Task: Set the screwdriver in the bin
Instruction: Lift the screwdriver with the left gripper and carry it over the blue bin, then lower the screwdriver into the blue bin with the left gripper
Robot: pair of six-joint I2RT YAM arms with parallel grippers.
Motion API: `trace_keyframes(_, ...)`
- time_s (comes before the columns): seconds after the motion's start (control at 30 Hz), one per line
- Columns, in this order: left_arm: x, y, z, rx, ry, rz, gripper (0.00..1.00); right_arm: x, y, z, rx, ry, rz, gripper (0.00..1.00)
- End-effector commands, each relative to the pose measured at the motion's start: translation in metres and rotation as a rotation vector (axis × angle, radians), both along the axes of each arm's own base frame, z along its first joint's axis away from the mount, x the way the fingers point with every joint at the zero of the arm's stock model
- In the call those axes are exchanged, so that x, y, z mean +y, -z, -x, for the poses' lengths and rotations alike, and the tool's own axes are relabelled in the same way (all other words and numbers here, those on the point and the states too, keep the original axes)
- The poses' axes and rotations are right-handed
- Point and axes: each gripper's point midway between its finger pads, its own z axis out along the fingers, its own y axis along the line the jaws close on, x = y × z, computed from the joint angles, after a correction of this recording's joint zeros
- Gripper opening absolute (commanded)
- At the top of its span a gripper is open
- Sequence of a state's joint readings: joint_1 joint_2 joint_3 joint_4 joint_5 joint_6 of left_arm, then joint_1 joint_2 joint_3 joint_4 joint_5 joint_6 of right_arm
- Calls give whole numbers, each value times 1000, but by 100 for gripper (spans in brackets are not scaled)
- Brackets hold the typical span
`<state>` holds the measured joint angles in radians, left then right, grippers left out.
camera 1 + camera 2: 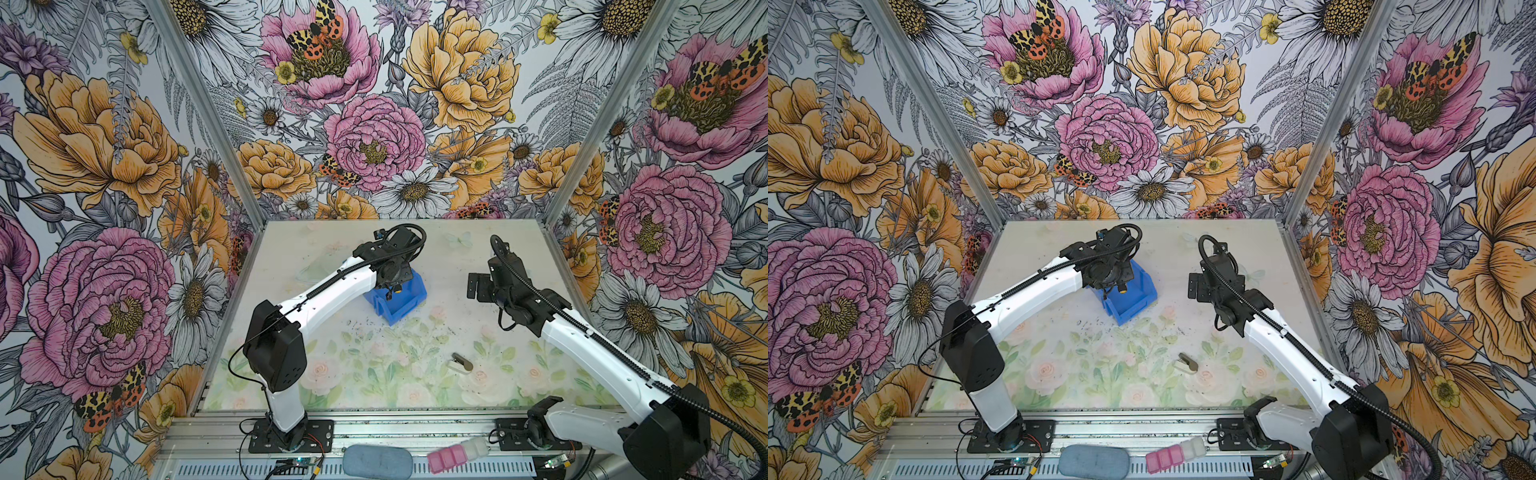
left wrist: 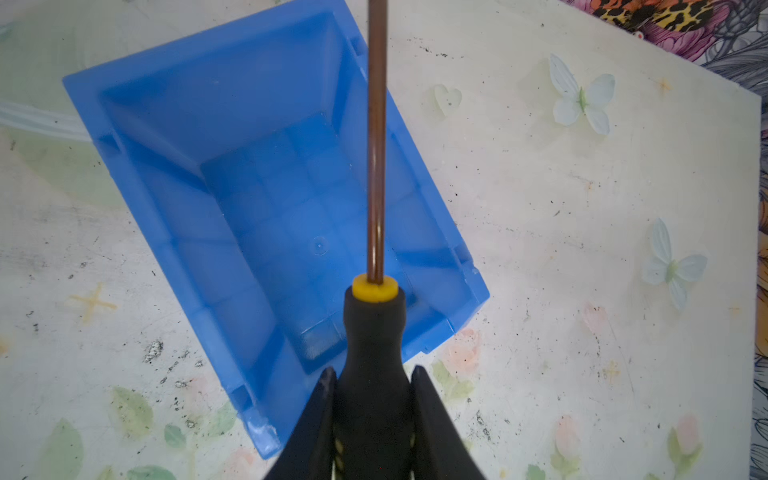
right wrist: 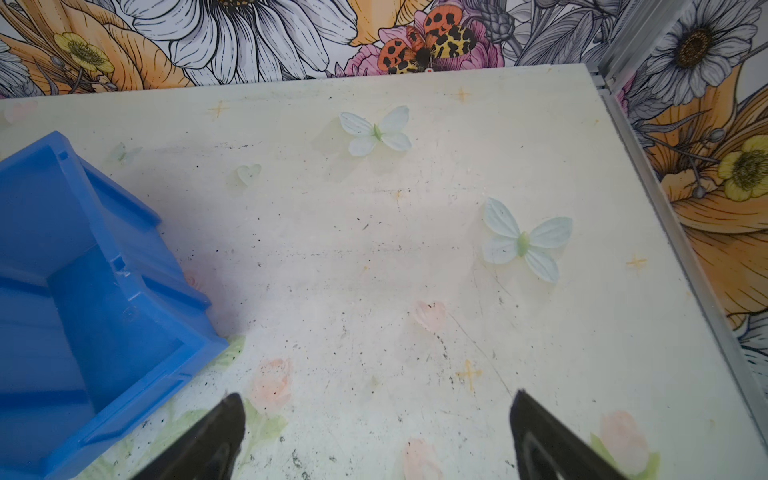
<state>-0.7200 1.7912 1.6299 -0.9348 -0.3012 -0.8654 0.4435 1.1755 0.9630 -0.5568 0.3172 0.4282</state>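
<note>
Left wrist view: left claw [image 2: 374, 370] pinches the screwdriver [image 2: 376, 320] handle above the bin [image 2: 141, 187]; right claw [image 3: 376, 399] spread.

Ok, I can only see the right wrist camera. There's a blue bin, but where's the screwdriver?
Observer: The left gripper is shut on the screwdriver by its black handle, over the bin.
Operator: Is something in the bin already?
Observer: No, in the left wrist view the part of its floor that shows is bare.
Operator: Anything else lying around?
Observer: A small grey-and-white clip, apart from the bin, nearer the front.
</note>
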Motion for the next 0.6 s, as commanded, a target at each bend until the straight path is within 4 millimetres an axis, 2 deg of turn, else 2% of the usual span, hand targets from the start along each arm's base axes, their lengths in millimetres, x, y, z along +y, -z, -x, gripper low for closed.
trace_keyframes(0.0, -2, 4, -13, -10, -63, 73, 13, 0, -8, 1, -26, 2, -24, 100)
trace_keyframes(0.1, 2, 5, -17, -12, -95, 81, 14, -1, -7, 1, -25, 2, -24, 100)
trace_keyframes(0.13, 2, 22, -20, 15, -108, 62, 14, -1, -7, 1, -23, 2, -23, 99)
trace_keyframes(0.33, 7, 48, -22, 66, -149, 48, 13, -2, -4, 0, -16, 3, -22, 99)
trace_keyframes(0.57, 10, 68, -24, 94, -171, 38, 14, -4, -1, -1, -12, 4, -21, 99)
